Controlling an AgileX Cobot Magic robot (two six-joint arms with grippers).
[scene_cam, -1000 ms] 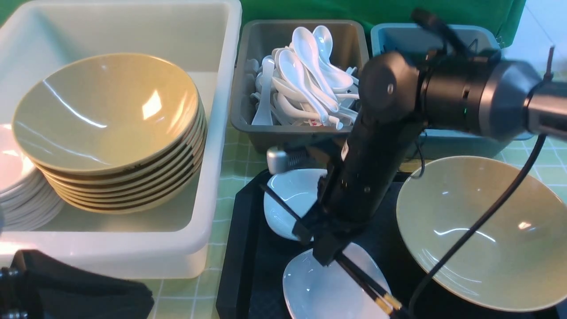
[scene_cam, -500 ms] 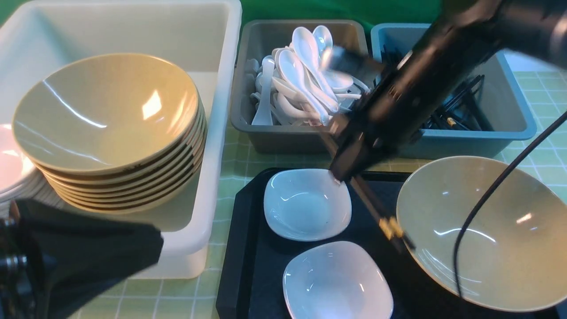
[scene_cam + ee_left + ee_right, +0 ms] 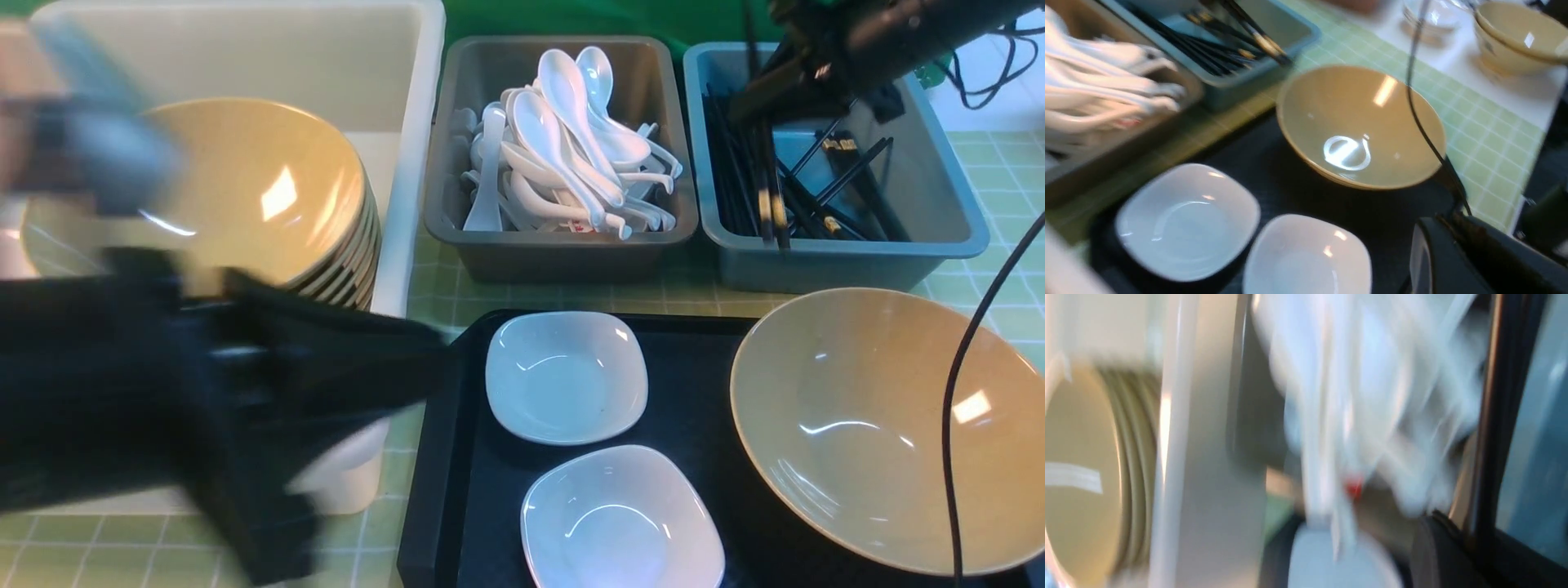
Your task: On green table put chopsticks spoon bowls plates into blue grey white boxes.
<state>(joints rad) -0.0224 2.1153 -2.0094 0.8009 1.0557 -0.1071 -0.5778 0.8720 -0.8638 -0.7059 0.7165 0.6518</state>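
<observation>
tray edge [image 3: 437, 490] just right of the white box [image 3: 412, 163], green cloth [image 3: 359, 547] showing between | chopsticks [image 3: 765, 180] near upright, gold ends down over blue box [image 3: 980, 220] | left gripper [image 3: 1447, 222] closed, empty; right gripper [image 3: 1453, 528] pinched on chopsticks

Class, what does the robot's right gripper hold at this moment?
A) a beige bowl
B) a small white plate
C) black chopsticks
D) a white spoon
C: the right gripper grips black chopsticks with gold marks, over the blue box.

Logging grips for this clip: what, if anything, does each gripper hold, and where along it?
Right gripper: black chopsticks, gripped partway along, gold-marked ends down. Left gripper: nothing.
</observation>
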